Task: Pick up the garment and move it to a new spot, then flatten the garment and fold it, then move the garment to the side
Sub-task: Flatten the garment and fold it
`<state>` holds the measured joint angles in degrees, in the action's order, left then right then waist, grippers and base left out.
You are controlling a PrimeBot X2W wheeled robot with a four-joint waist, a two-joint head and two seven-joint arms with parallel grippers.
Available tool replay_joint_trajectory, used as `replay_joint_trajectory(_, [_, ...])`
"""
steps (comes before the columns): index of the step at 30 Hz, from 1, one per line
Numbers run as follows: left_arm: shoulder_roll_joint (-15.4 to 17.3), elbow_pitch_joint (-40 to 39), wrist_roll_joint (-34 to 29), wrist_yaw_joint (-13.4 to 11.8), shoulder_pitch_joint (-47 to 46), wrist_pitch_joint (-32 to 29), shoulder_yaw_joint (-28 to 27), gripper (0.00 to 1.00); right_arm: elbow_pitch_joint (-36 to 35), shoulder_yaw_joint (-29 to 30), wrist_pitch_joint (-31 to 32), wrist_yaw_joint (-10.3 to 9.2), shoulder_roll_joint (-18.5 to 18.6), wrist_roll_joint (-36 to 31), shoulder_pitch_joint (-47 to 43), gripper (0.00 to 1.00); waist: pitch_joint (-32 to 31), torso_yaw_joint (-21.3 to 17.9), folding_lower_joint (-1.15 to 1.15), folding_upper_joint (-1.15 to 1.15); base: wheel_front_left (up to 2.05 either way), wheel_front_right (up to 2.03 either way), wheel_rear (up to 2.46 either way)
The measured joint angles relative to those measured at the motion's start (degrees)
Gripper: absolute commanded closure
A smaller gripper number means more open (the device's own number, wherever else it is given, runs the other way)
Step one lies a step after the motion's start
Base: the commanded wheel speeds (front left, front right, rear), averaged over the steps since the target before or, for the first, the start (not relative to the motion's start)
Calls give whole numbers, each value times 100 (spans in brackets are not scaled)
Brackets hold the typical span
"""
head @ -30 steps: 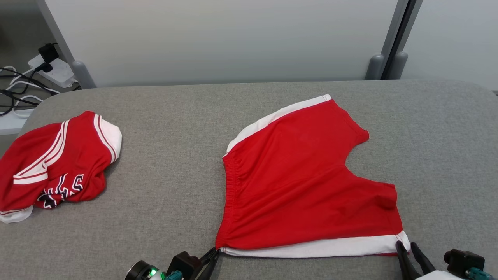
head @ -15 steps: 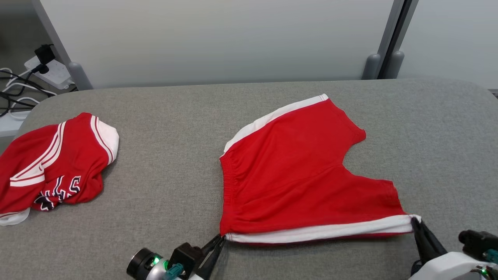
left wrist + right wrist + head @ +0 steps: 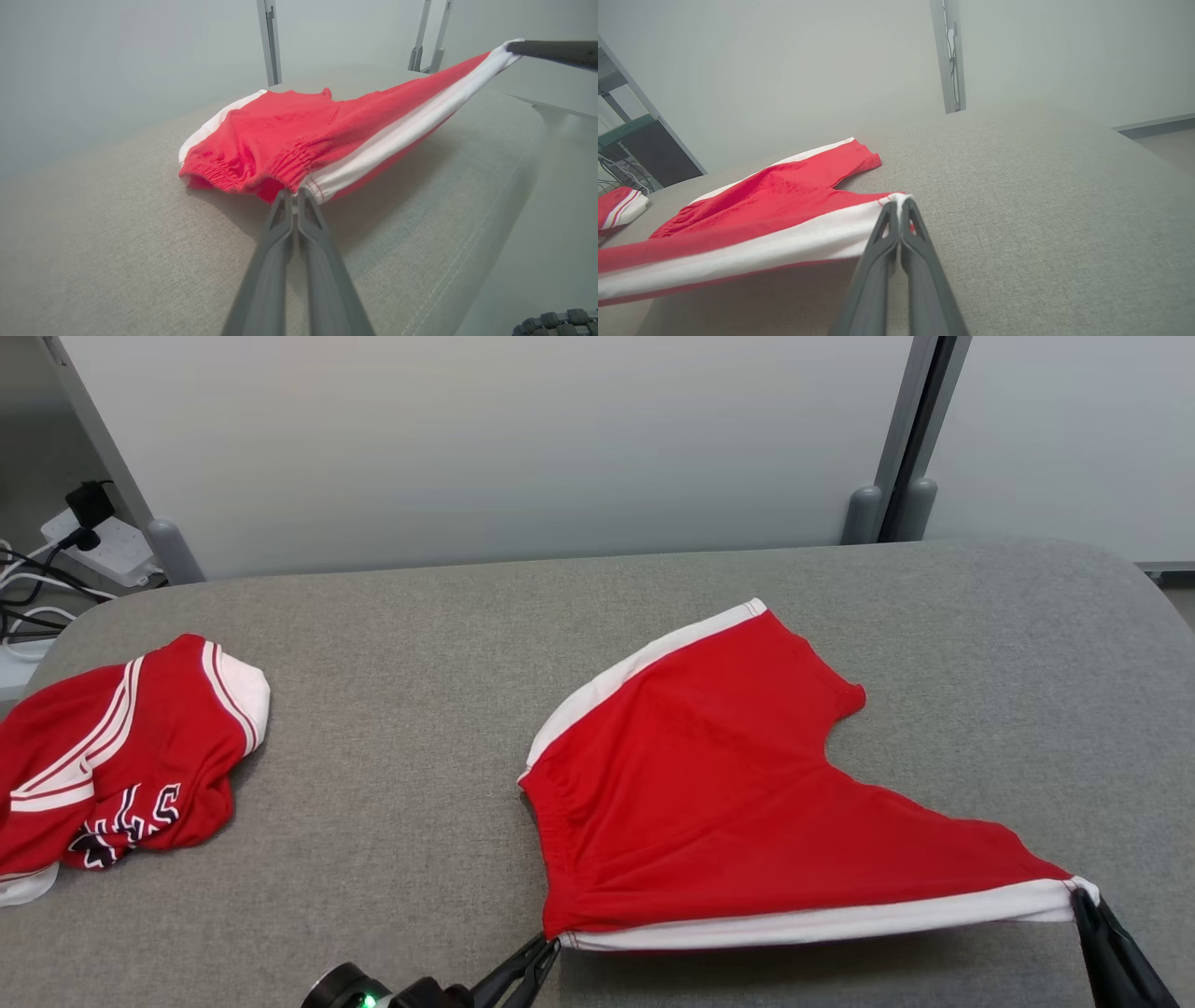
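Note:
The garment is a pair of red shorts with white side stripes, spread on the grey padded table right of centre. My left gripper is shut on the near waistband corner. My right gripper is shut on the near leg-hem corner. Between the two grips the white-striped near edge hangs taut, raised off the table, while the far leg still lies flat. In the left wrist view the right gripper's dark finger shows at the upper right.
A second red jersey garment with white trim and lettering lies crumpled at the table's left edge. A power strip and cables sit beyond the table's far left corner. A pale partition wall with posts stands behind the table.
The right gripper has shut on the hem corner, and both grippers have lifted the near edge, pulling it taut. The head camera has shifted, so the whole scene sits differently.

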<state>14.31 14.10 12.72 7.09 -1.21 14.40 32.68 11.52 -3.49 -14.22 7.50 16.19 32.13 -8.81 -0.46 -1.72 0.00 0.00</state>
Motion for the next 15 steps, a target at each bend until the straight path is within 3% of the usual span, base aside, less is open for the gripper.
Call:
replay_joint_trajectory(6, [12, -587, 167, -10, 484, -247, 138, 100, -564, 314, 0, 0, 24, -145, -612, 100, -50, -11, 0, 0, 0, 0, 0])
replay_joint_trajectory(9, [-120, -866, 665, -9, 609, -392, 149, 100, -534, 333, 2, 0, 22, -156, -615, 100, -41, -2, 0, 0, 0, 0, 0])
replay_joint_trajectory(15, [-350, -953, 1583, -2, 409, -753, 235, 100, 85, 303, 441, 0, 80, -453, 453, 100, 65, 111, 0, 0, 0, 0, 0])
